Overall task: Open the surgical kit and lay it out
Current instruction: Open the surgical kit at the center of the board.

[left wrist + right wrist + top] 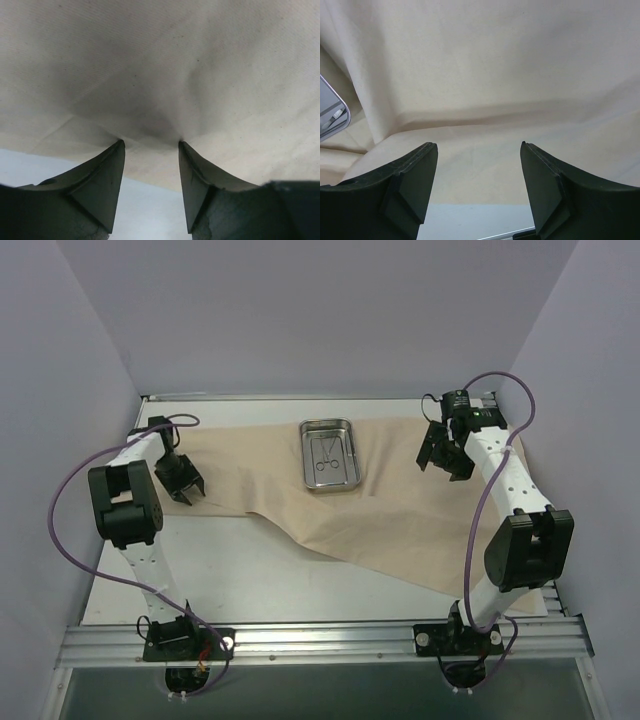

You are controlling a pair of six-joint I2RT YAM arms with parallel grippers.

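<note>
Left gripper [181, 480] sits at 9 o'clock of the steel tray [303, 455], its fingertips [112, 162] pressed onto the beige cloth wrap [400, 515] near the cloth's left edge. The jaws stand half apart and the fabric puckers toward the gap, but I see no fold actually pinched between them. My right gripper [446, 454] hangs over the cloth at 3 o'clock of the tray, jaws wide and holding nothing. The wrap lies mostly spread over the table [230, 570], with one corner running out toward 5 o'clock. The tray stands on the wrap near 12 o'clock with the scissor-like instrument [326, 455] inside.

My worry is the tray. It rests on the very cloth I mean to tug, so a hard pull toward 9 o'clock would likely drag it along or jolt the instrument against its wall. A thin pinch could also slip, since only a shallow ridge rises between my fingertips, and that would leave the wrinkles running toward 6 o'clock in place. Pressing this low, I may scrape the table beneath. If my right side pulls at a different moment, I judge the wrap will skew rather than flatten.
</note>
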